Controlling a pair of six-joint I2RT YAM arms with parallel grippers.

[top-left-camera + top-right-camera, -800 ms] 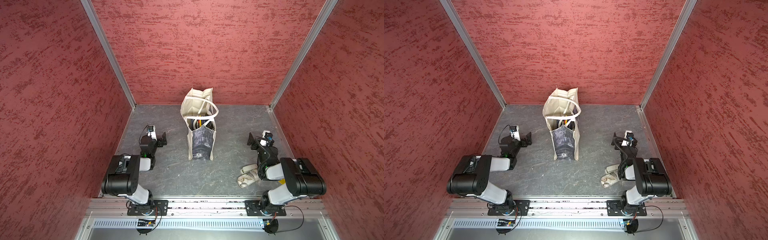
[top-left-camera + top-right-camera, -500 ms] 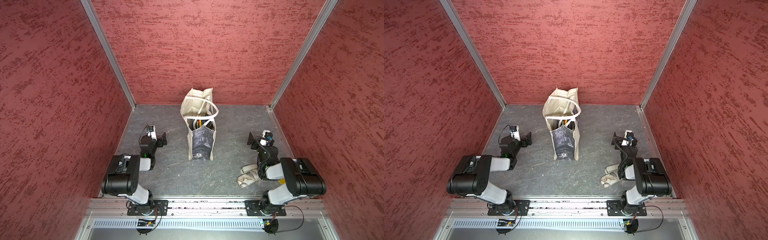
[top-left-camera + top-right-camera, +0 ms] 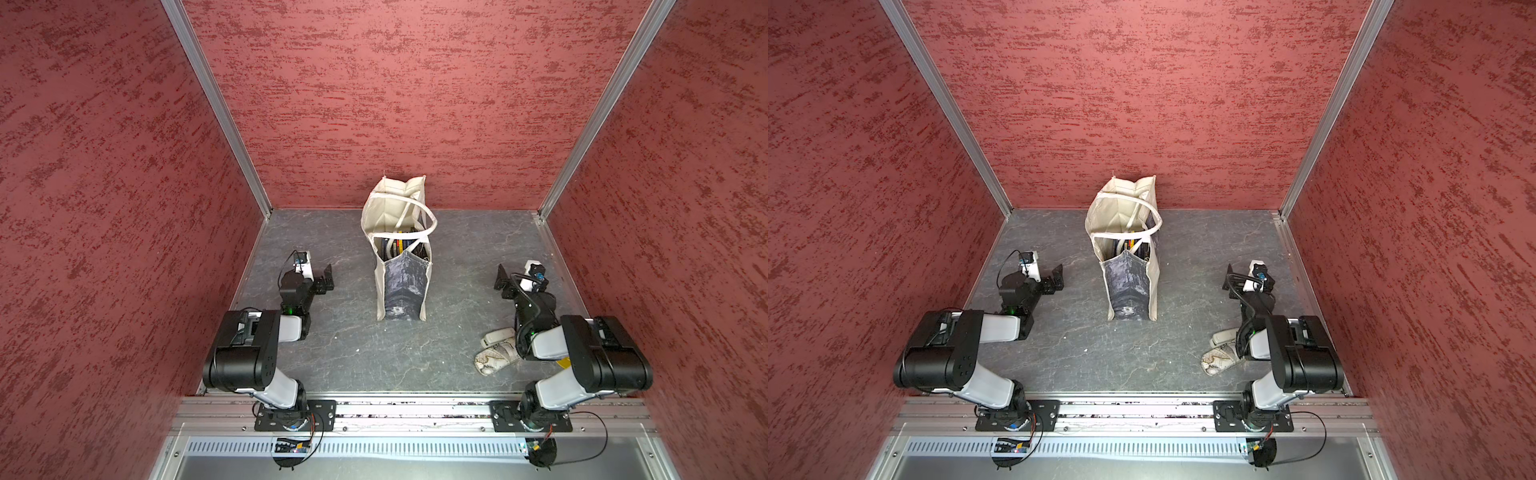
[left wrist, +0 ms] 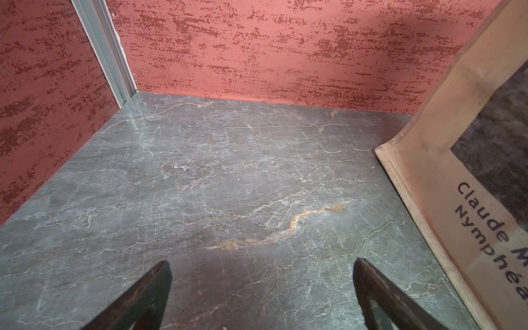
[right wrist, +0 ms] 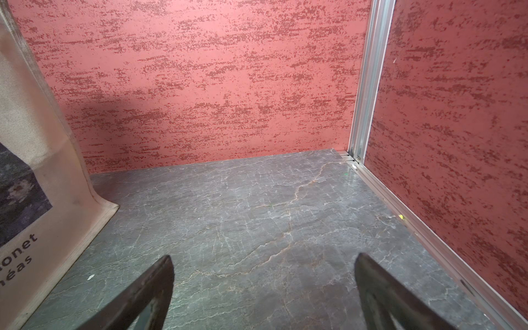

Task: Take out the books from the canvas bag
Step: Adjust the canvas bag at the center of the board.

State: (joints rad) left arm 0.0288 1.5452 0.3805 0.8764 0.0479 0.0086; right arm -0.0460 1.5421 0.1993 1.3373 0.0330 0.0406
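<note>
canvas bag [image 4: 428,177], "Claude M", "Nymphéa", "onet", "éas"

Books [image 3: 398,246]: only top edges visible inside bag [image 3: 401,286]. Pouch [image 3: 494,358]: partly hidden beneath right arm [image 3: 536,311]. Lettering [image 4: 485,228]: cut off at wrist-view edges.

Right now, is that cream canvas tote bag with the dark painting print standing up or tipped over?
Upright: the cream canvas tote bag stands on its base, mouth open upward, with thin books showing on edge inside.

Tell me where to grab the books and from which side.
Grip their top edges, coming from above: the books stand on end inside the upright bag, reachable only through its open mouth. A handle loops over that mouth, so likely enter beside it.
</note>
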